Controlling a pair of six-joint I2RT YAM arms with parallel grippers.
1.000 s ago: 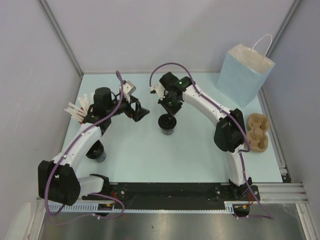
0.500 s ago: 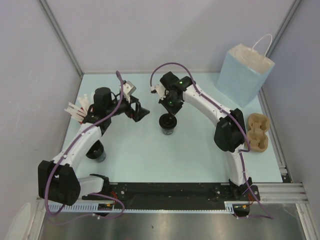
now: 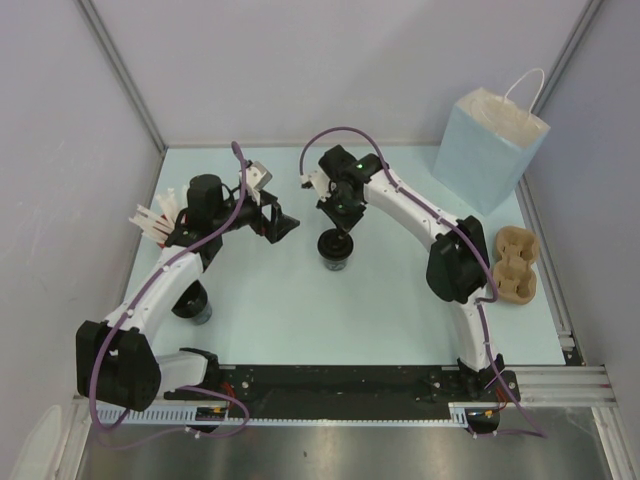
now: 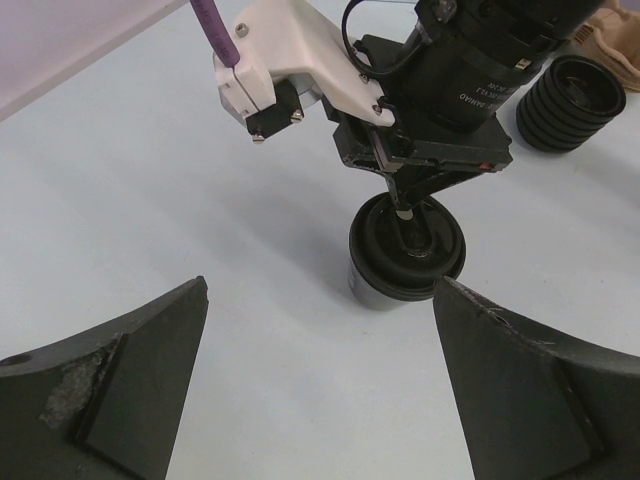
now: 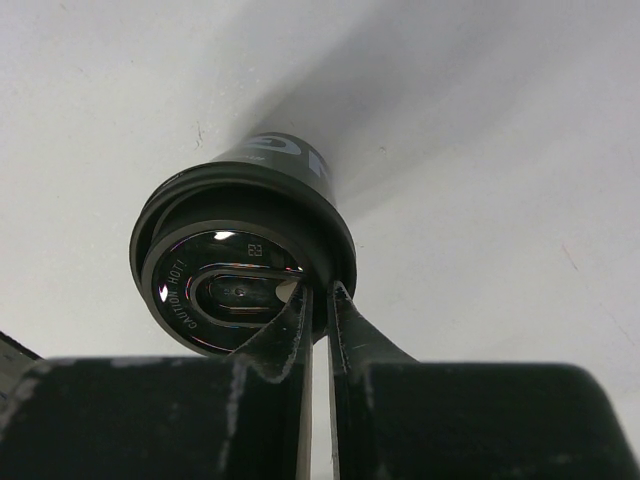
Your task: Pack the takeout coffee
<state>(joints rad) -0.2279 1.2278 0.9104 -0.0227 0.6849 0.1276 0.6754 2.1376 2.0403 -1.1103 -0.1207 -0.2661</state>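
Note:
The takeout coffee (image 3: 336, 249), a short black cup with a round black sip lid, stands upright mid-table. My right gripper (image 3: 343, 231) comes down on it from above. In the right wrist view its closed fingertips press on the top of the lid (image 5: 235, 275), by the sip hole. My left gripper (image 3: 284, 225) hangs to the cup's left, wide open and empty. In the left wrist view its two fingertips (image 4: 195, 300) frame bare table, and the cup (image 4: 405, 252) stands beyond them under the right gripper.
A pale-blue paper bag (image 3: 490, 145) stands upright at the back right. A brown pulp cup carrier (image 3: 515, 265) lies by the right edge. White straws (image 3: 155, 220) poke out at the far left. A dark cup-like thing (image 3: 192, 306) sits under the left arm.
The right wrist has shifted very slightly. The cup stays where it stood, and the left arm has not moved.

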